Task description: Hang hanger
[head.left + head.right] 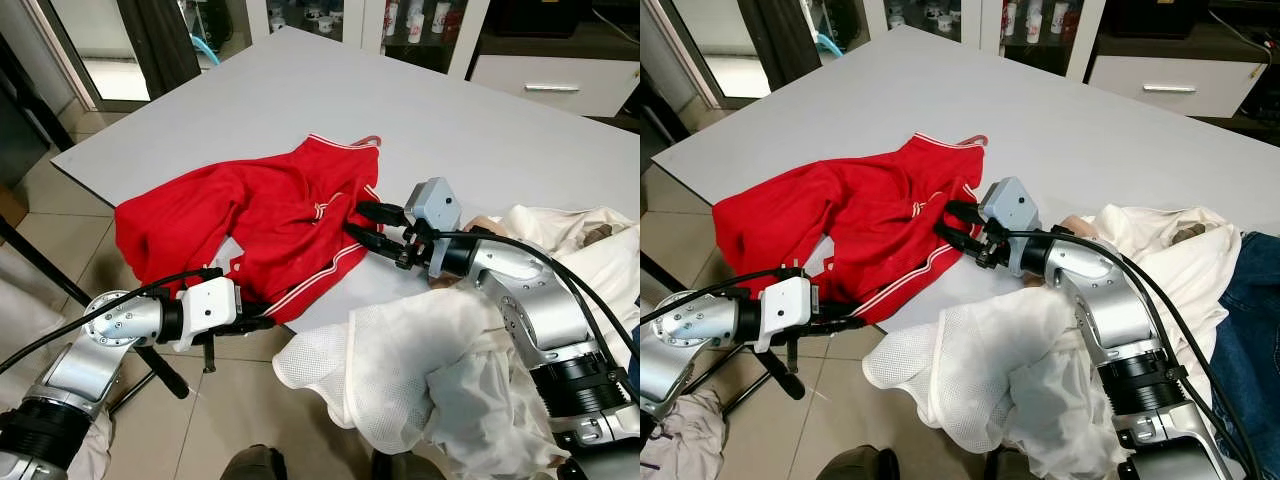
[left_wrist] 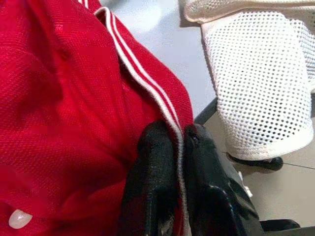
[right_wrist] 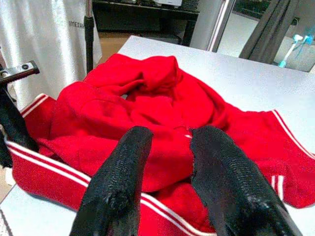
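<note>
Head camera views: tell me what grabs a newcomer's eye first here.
A crumpled red jacket with white-striped trim sprawls over the near edge of the grey table. The left gripper is shut on its striped hem at the table's edge, while the right gripper, fingers open, reaches at the jacket's other side. A heap of white mesh clothing lies beneath the right arm.

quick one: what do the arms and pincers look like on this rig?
Both arms are silver metal tubes with black ribbed joint collars and black cables along them. The left pincer sits on a white boxy wrist block, the right pincer on a grey one. Each has two long black textured fingers.
</note>
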You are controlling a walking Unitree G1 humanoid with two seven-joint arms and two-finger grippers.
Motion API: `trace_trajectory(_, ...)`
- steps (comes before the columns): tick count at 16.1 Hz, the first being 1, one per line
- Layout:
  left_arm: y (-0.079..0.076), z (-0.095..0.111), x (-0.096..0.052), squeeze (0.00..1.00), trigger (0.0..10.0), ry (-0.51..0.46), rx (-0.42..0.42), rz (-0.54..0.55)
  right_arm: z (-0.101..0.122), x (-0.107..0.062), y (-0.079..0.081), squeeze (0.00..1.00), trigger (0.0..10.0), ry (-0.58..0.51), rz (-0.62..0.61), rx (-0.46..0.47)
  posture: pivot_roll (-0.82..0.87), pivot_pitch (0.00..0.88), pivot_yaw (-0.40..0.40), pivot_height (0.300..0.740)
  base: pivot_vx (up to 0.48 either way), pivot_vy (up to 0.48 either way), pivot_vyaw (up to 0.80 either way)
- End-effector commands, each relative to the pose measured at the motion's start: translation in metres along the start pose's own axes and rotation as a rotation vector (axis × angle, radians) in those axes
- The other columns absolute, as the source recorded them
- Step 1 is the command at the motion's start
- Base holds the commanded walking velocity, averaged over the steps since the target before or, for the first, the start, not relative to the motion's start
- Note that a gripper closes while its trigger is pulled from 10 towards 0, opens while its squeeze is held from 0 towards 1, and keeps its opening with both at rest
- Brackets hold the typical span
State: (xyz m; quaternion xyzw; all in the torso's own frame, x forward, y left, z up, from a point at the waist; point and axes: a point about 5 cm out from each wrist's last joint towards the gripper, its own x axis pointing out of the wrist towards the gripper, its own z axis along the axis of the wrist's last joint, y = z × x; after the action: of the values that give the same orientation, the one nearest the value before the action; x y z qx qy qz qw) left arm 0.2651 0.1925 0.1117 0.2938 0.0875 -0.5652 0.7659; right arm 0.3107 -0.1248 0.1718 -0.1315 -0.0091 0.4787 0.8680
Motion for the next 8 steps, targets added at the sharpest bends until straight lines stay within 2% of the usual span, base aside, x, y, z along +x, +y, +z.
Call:
trace_trajectory(1,0.011,0.002,-0.01,0.0,0.0,-0.007,0.015,0.058,0.002,0.001,-0.002,0.0,10.0,-0.001,-0.007,-0.006,0.09,0.093,0.071,0.74,0.0,0.0,0.0)
trace_trajectory(2,0.018,0.005,-0.013,0.0,0.0,-0.017,0.026,0.093,0.002,0.0,-0.003,0.0,10.0,0.0,-0.007,-0.006,0.09,0.093,0.071,0.74,0.0,0.0,0.0)
trace_trajectory(3,0.037,0.012,-0.022,0.0,0.0,-0.042,0.054,0.189,0.002,-0.001,-0.004,0.0,10.0,0.003,-0.011,-0.006,0.09,0.093,0.071,0.74,0.0,0.0,0.0)
trace_trajectory(4,0.062,0.02,-0.037,0.0,0.0,-0.063,0.081,0.317,0.005,-0.002,-0.011,0.0,10.0,-0.009,-0.048,-0.007,0.09,0.093,0.071,0.74,0.0,0.0,0.0)
trace_trajectory(6,0.071,0.021,-0.042,0.0,0.0,-0.066,0.08,0.362,0.008,-0.004,-0.016,0.0,10.0,-0.028,-0.079,0.002,0.09,0.093,0.071,0.74,0.0,0.0,0.0)
trace_trajectory(8,0.087,0.023,-0.048,0.0,0.0,-0.107,0.046,0.478,0.018,-0.015,-0.025,0.0,10.0,-0.106,-0.11,0.07,0.08,0.092,0.075,0.74,0.0,0.0,0.0)
